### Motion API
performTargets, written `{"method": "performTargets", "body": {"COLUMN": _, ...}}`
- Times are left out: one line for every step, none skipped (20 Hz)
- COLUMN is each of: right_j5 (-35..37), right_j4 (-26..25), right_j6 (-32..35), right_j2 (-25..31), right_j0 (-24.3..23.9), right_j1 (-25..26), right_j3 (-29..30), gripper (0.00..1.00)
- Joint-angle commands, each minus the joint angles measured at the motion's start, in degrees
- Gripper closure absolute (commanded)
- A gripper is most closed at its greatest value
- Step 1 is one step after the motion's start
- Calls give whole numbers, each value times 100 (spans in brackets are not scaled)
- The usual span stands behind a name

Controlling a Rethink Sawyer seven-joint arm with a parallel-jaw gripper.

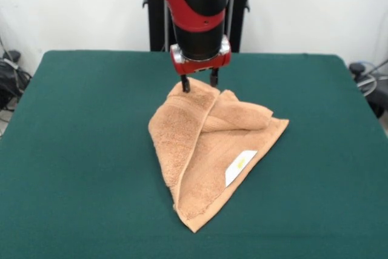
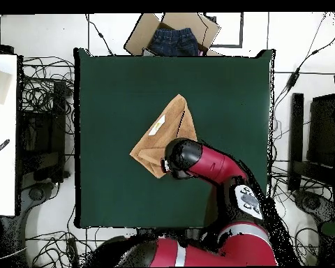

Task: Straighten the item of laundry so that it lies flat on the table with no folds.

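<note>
The tan terry towel [image 1: 200, 150] lies folded over itself in a rough triangle on the green table [image 1: 79, 137], its white label [image 1: 240, 167] facing up near the right edge. Its far corner rises a little between the fingers. My gripper [image 1: 199, 81] stands at that far corner with its two fingers apart, the left fingertip [image 1: 185, 84] touching the towel's edge. In the overhead view the towel [image 2: 163, 132] and its label [image 2: 157, 126] show at the middle of the table [image 2: 114, 91]. The red arm [image 2: 198, 159] covers the gripper and the towel's far corner there.
The black pedestal [image 1: 159, 22] stands behind the table's far edge. A cardboard box with blue jeans [image 2: 174, 38] sits beyond the table's opposite edge. Cables and equipment [image 2: 38, 132] lie on the floor at both sides.
</note>
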Motion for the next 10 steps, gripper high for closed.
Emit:
{"method": "performTargets", "body": {"right_j5": -839, "right_j4": -198, "right_j6": 617, "right_j2": 755, "right_j0": -208, "right_j1": 366, "right_j3": 406, "gripper": 0}}
{"method": "performTargets", "body": {"right_j5": -907, "right_j4": -226, "right_j6": 589, "right_j2": 778, "right_j0": -239, "right_j1": 420, "right_j3": 384, "gripper": 0}}
{"method": "performTargets", "body": {"right_j5": -970, "right_j4": -253, "right_j6": 544, "right_j2": 816, "right_j0": -282, "right_j1": 468, "right_j3": 365, "gripper": 0}}
{"method": "performTargets", "body": {"right_j5": -983, "right_j4": -258, "right_j6": 525, "right_j2": 844, "right_j0": -303, "right_j1": 542, "right_j3": 313, "gripper": 0}}
{"method": "performTargets", "body": {"right_j5": -1036, "right_j4": -286, "right_j6": 510, "right_j2": 861, "right_j0": -318, "right_j1": 577, "right_j3": 294, "gripper": 0}}
{"method": "performTargets", "body": {"right_j5": -1114, "right_j4": -290, "right_j6": 547, "right_j2": 866, "right_j0": -325, "right_j1": 616, "right_j3": 295, "gripper": 0}}
{"method": "performTargets", "body": {"right_j5": -1228, "right_j4": -318, "right_j6": 562, "right_j2": 878, "right_j0": -338, "right_j1": 658, "right_j3": 309, "gripper": 0}}
{"method": "performTargets", "body": {"right_j5": -1299, "right_j4": -325, "right_j6": 599, "right_j2": 876, "right_j0": -326, "right_j1": 720, "right_j3": 291, "gripper": 0}}
{"method": "performTargets", "body": {"right_j5": -1366, "right_j4": -334, "right_j6": 649, "right_j2": 856, "right_j0": -310, "right_j1": 788, "right_j3": 282, "gripper": 0}}
{"method": "performTargets", "body": {"right_j5": -1491, "right_j4": -358, "right_j6": 706, "right_j2": 831, "right_j0": -290, "right_j1": 844, "right_j3": 286, "gripper": 0}}
